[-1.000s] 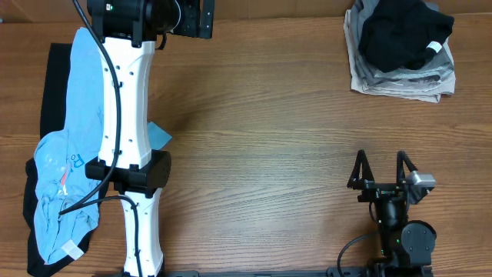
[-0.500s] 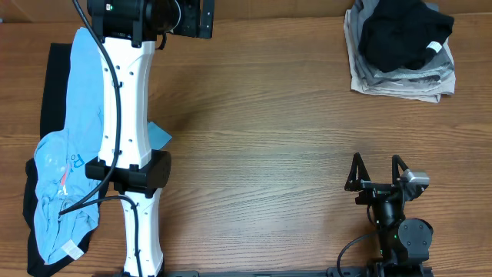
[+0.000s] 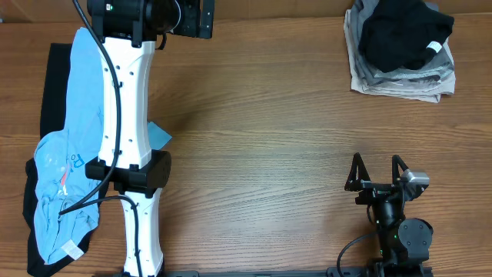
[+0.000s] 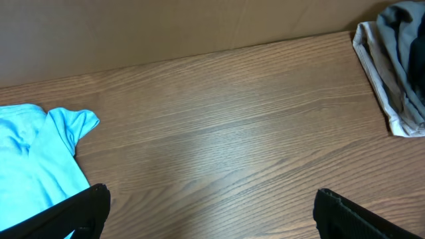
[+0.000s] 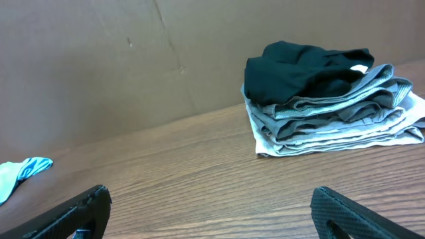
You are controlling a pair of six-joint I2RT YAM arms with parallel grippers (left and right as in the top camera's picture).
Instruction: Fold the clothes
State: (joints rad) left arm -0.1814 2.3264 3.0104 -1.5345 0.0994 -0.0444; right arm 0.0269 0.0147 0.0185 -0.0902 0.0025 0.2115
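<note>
A light blue T-shirt [image 3: 73,138] with small print lies crumpled along the left edge on a black garment [image 3: 52,77], partly under my left arm. Its sleeve shows in the left wrist view [image 4: 33,159]. A second black garment [image 3: 403,35] with a white label tops a folded grey pile [image 3: 400,83] at the back right, also seen from the right wrist [image 5: 299,70]. My left gripper [image 3: 192,19] [image 4: 212,199] is open over bare wood at the back. My right gripper [image 3: 377,169] [image 5: 211,199] is open and holds nothing near the front right.
The white left arm [image 3: 127,115] stretches from the front edge to the back, across the T-shirt. A brown cardboard wall [image 5: 133,60] stands behind the table. Bare wooden tabletop [image 3: 269,131] lies between the two heaps.
The right gripper moved slightly down, then stopped. The left arm and the clothes have not moved.
</note>
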